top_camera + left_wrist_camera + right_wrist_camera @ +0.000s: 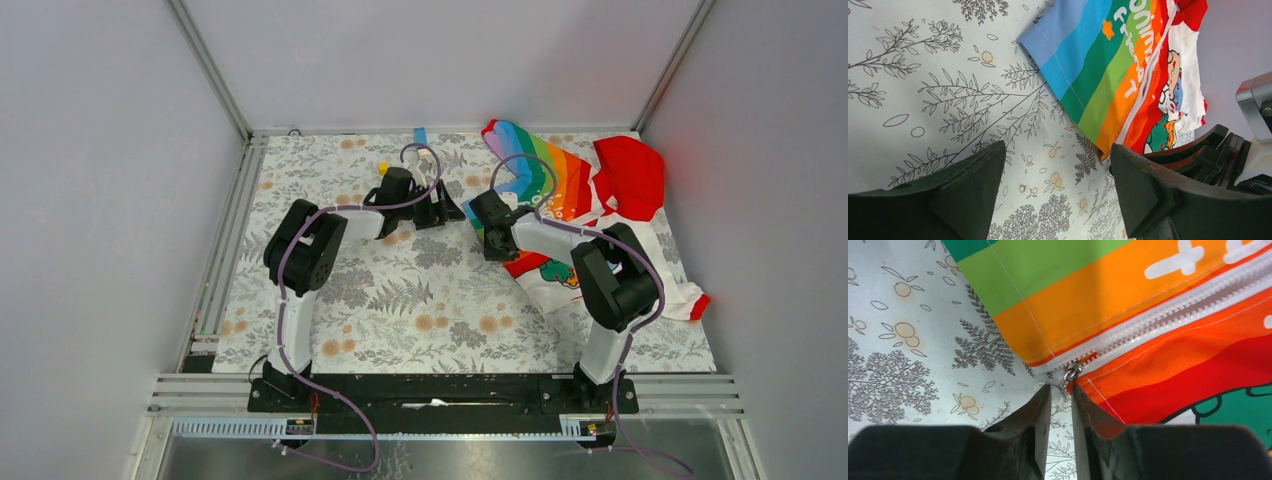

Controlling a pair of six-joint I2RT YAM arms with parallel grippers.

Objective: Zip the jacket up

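Right jaws stand nearly closed, a slit apart, with the jacket's (1158, 300) zipper pull (1072, 374) at their tips; grip unclear. Left jaws gape wide, empty above the tabletop (923, 100), the jacket's hem corner just beyond them.

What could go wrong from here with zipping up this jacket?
1. The right gripper is nearly closed at the small zipper pull, and at most the pull's tip sits between its fingers. It may slip free once the arm pulls.
2. The left gripper hangs open above the table beside the hem, holding nothing. With the hem not pinned, the jacket may slide or bunch instead of zipping.
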